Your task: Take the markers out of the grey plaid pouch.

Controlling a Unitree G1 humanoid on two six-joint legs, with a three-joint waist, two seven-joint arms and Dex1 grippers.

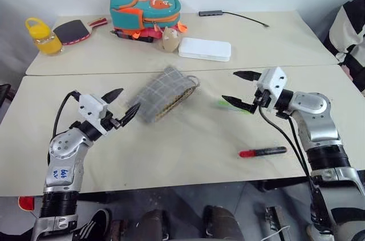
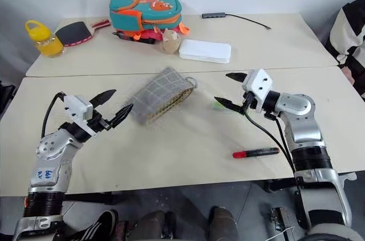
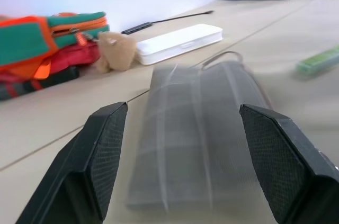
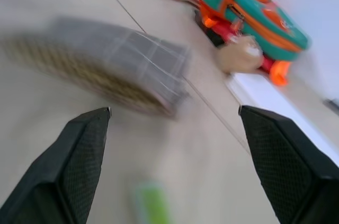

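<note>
While the grey plaid pouch (image 1: 166, 94) lies blurred between both arms (its speckled lining showing along one edge), the left gripper (image 1: 121, 106) and right gripper (image 1: 240, 89) stand with fingers spread, holding nothing. Right of it, the green marker (image 1: 234, 106) and red marker (image 1: 262, 152) rest on the table (image 1: 188, 155).
</note>
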